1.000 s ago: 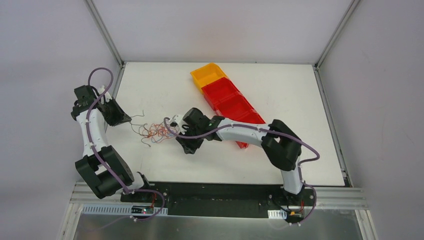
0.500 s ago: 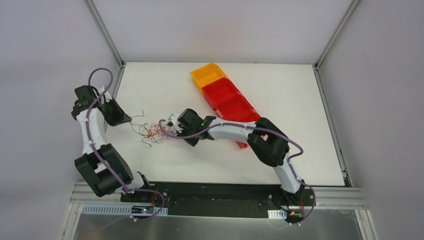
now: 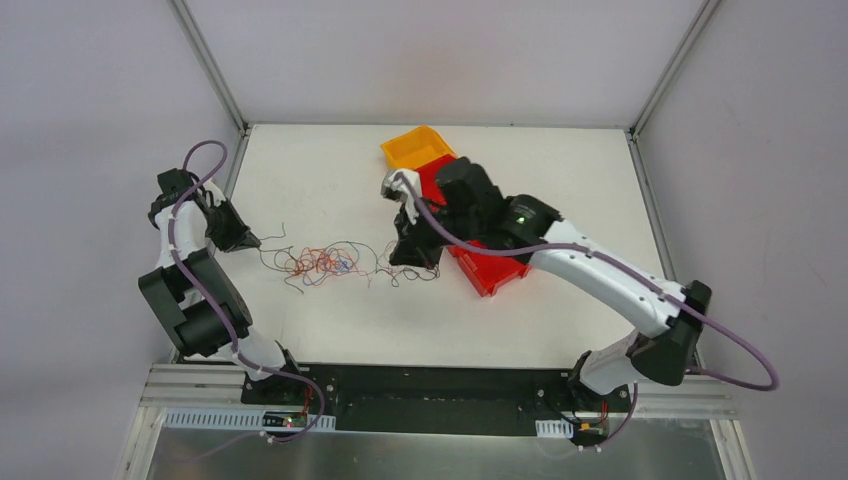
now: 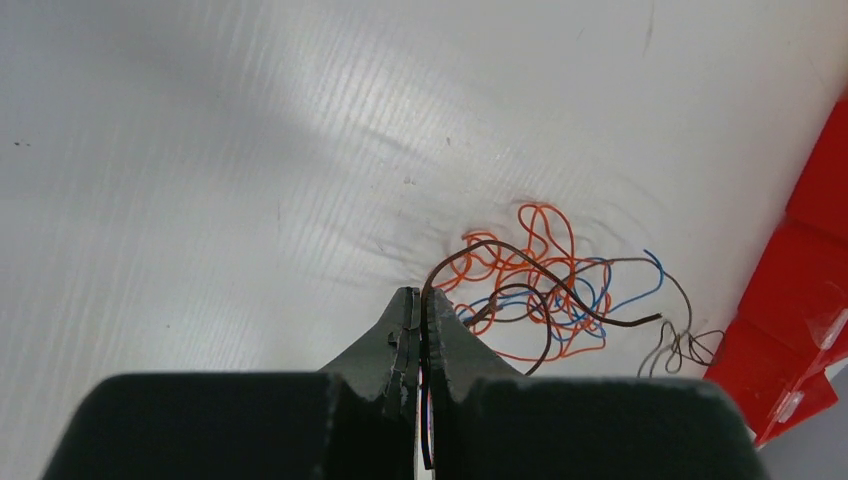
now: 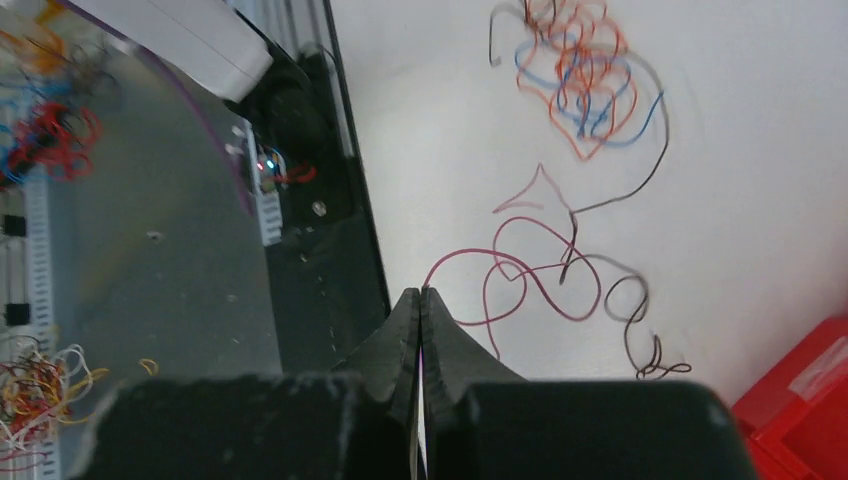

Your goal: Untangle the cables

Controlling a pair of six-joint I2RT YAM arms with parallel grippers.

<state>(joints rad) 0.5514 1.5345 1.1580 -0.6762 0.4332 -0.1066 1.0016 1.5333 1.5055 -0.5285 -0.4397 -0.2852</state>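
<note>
While the cables [image 3: 320, 262] are lying as a loose orange, blue and dark knot on the table [image 3: 520, 330], between the two pincers, each pincer is holding one end. Left pincer [image 4: 415, 303] is clamping shut on a dark wire [image 4: 470, 246], which is arcing out from its tips into the knot just ahead. Right pincer [image 5: 421, 297] is pressing its fingers together too, and a red strand [image 5: 470, 253] is running in at its tips, so it is looking like a pinch on that end. The rest of that strand is curling just ahead of it, with the main knot sitting further out. Red bins [image 3: 492, 272] are sitting just beside the right pincer.

Step in hand, as I am judging it: drawing the red strand free of the knot. Doing it well is coming down to moving the right pincer slowly away from the left one, high over the table, while the left one is anchoring its wire. Hair-thin wires are likely cinching into a snag if yanked, so easing off whenever the whole knot is dragging along is the safer call. Minding the bins on the pull path is also worth it.
</note>
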